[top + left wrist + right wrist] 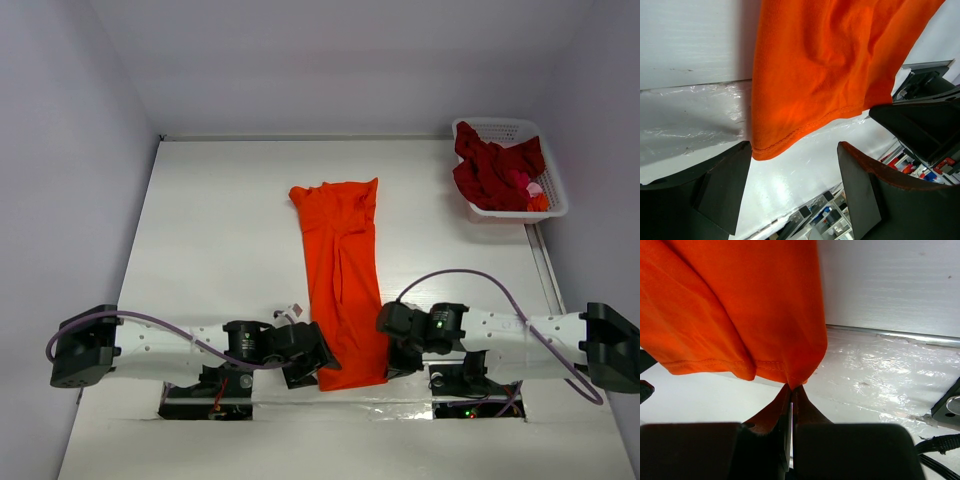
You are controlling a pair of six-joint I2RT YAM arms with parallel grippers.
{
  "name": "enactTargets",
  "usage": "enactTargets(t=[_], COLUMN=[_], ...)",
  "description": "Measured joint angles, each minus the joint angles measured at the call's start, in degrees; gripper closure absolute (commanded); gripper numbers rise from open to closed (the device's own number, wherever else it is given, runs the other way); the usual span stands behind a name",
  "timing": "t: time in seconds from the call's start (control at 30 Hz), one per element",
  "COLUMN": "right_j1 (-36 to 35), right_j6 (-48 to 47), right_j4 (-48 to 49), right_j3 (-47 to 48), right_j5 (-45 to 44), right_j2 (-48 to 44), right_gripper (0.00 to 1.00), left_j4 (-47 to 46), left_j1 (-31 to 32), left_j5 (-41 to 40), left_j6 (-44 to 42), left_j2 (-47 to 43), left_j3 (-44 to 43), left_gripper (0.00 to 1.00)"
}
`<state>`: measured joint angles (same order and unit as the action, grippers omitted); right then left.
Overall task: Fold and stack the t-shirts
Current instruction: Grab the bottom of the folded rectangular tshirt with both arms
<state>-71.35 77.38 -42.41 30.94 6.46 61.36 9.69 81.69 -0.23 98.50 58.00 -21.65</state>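
orange t-shirt: a long narrow strip on the white table, running from the centre down to the 6 o'clock edge in the top view, where its hem end lies between your two grippers.

left gripper: you have it at 9 o'clock of the hem, fingers spread wide and holding nothing. the stitched hem corner sits just at the tip of one finger; you cannot tell whether they touch.

right gripper: at 3 o'clock of the hem, fingers pressed together, pinching the hem's other corner at their tips.

dark red t-shirts: heaped in the white lattice basket at 2 o'clock of the table, with small pink and orange scraps among them, well apart from both grippers.
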Motion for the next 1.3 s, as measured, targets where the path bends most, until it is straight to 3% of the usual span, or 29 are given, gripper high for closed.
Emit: enactTargets(t=[0.3, 0.63, 0.73, 1.3], right_j1=[0.0, 0.0, 0.0, 0.0], right_j6=[-0.26, -0.44, -0.44, -0.66], right_j4=[0.02, 0.04, 0.04, 0.07], right_j3=[0.0, 0.02, 0.02, 0.02], right_j5=[-0.02, 0.0, 0.0, 0.0], right_j2=[1.03, 1.01, 1.01, 1.36], right_gripper=[1.0, 1.0, 1.0, 1.0], left_j4=[-0.48, 0.52, 1.95, 2.97], left_j1=[0.48, 1.6, 2.12, 2.23], left_j5=[0.48, 2.1, 2.32, 2.71], left_j6=[-0.09, -0.5, -0.48, -0.11], left_j2=[2.78, 3.74, 3.39, 2.95], left_j3=[0.0, -0.04, -0.24, -0.57], left_gripper=[0.36, 0.68, 0.73, 0.73])
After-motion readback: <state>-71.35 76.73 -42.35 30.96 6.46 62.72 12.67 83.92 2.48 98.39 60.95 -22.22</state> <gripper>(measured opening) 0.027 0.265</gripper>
